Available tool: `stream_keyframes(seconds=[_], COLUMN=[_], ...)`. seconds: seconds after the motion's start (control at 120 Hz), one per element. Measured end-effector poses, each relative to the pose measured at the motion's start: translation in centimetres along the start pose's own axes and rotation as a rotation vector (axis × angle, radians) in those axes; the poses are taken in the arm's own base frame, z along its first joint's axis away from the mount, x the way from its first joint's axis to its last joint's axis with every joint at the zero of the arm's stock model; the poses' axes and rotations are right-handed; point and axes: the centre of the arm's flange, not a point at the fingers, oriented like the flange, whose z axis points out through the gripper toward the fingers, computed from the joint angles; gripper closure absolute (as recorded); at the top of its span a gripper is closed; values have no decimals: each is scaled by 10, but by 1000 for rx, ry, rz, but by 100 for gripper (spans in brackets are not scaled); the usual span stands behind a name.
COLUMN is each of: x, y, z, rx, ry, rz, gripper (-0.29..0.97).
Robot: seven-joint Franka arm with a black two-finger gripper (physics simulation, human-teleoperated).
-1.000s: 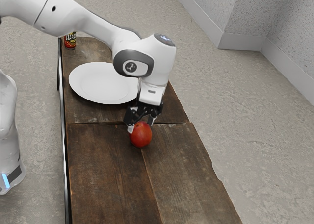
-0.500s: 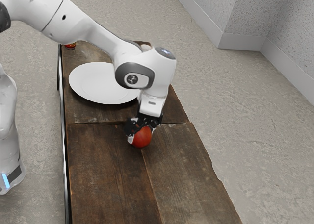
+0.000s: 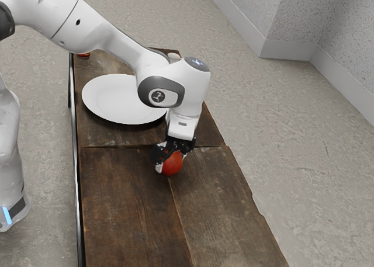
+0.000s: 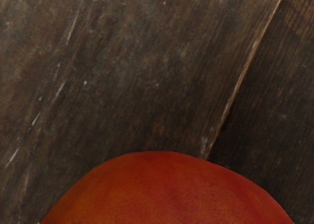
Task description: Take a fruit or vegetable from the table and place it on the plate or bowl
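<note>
The grasp was in hand: the gripper (image 3: 170, 157) sat low at frame centre, its fingers (image 3: 156, 157) apparently clamped on both sides of the red fruit (image 3: 174, 165), which rested on the worktop (image 3: 134, 208). Next called for a straight lift, then a carry to the bare white plate (image 3: 114, 97) at upper left.
</note>
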Motion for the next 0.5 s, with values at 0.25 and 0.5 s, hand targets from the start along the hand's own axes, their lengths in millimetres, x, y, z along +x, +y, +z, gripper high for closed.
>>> stream_keyframes(seconds=[0.25,0.5], x=[-1,-35], y=[4,-12], z=[-39,-144], rx=[49,184], ry=[20,-14], rz=[1,-76], gripper=[19,19])
